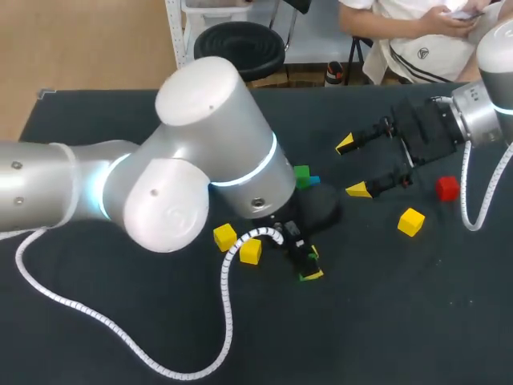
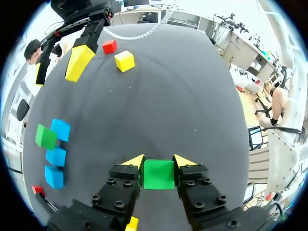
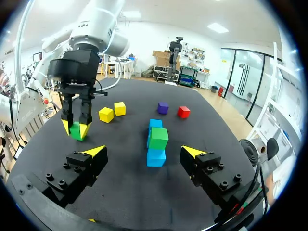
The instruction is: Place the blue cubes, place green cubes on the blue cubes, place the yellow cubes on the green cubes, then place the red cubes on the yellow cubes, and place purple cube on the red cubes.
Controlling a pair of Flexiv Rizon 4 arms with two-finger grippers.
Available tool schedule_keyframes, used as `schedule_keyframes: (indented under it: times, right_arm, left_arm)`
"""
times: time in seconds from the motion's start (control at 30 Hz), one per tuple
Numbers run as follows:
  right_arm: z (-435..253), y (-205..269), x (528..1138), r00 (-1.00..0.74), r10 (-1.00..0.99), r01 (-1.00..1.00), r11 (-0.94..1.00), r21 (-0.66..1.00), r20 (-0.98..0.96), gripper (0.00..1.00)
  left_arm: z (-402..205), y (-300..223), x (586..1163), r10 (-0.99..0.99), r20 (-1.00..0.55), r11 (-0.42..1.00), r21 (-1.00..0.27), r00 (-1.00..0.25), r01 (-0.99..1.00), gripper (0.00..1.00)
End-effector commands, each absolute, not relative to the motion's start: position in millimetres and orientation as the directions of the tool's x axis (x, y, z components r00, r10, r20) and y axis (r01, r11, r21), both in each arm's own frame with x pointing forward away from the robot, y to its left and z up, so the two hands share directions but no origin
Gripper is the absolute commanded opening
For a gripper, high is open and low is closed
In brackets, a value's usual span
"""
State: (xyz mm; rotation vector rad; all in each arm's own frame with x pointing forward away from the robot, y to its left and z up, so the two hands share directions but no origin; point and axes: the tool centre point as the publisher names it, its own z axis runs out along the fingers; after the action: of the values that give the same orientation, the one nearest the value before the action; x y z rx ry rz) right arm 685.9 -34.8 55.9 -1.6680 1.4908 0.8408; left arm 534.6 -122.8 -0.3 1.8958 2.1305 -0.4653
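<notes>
Guarding against: loss of the held green cube [image 2: 159, 174] as it is set down; likely cause, a grip on two side faces only, plus a tilt or jolt at release.
Collision risk: right gripper [image 3: 143, 152] parked just short of the blue cubes, which lie directly ahead of its fingers; probable contact if the left gripper [image 2: 159, 161] comes in from that side.
Stack risk: placed green cube [image 3: 158, 138] already on the blue cubes; easily knocked off by a low or off-centre approach.
Left gripper state: closed on the held green cube, one yellow tip against each opposite face.
Left arm pose: entry from the left, elbow high, wrist bent over, fingers straight down at the table [image 1: 385, 321]; cube at or just above the surface, contact not discernible.
Right gripper state: spread wide, nothing between the fingers.
Right arm pose: entry from the right, low and near level, fingers aimed toward the table's middle.
Blue cubes location: off to one side of the left gripper, well apart.
Loose stock: yellow cubes [image 1: 225, 237] just beside the left gripper; third yellow cube [image 1: 411, 221] and red cube [image 1: 447, 188] beside the right gripper; purple cube [image 3: 163, 107] beyond the blue cubes.
</notes>
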Motion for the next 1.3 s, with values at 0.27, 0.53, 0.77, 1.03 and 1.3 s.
schedule_keyframes:
  times: [0.27,0.53,0.77,1.03,1.3]
  right_arm:
    - [56,-35,685,0.114,-0.512,-0.994,-0.057,-0.099,-0.851,1.00]
    - [56,-35,685,0.114,-0.512,-0.994,-0.057,-0.099,-0.851,1.00]
    - [56,-35,685,0.114,-0.512,-0.994,-0.057,-0.099,-0.851,1.00]
    - [56,-35,685,0.114,-0.512,-0.994,-0.057,-0.099,-0.851,1.00]
    - [56,-35,685,0.114,-0.512,-0.994,-0.057,-0.099,-0.851,1.00]
  left_arm:
    - [9,-114,538,0.895,-0.434,0.096,-0.042,-0.104,0.995,1.00]
    - [16,-98,537,0.880,-0.460,0.121,-0.023,-0.118,0.992,1.00]
    - [6,-102,540,0.880,-0.458,0.121,-0.043,-0.127,0.992,1.00]
    - [-3,-108,545,0.877,-0.458,0.123,-0.072,-0.143,0.990,1.00]
    - [-4,-111,548,0.881,-0.452,0.120,-0.078,-0.142,0.990,1.00]
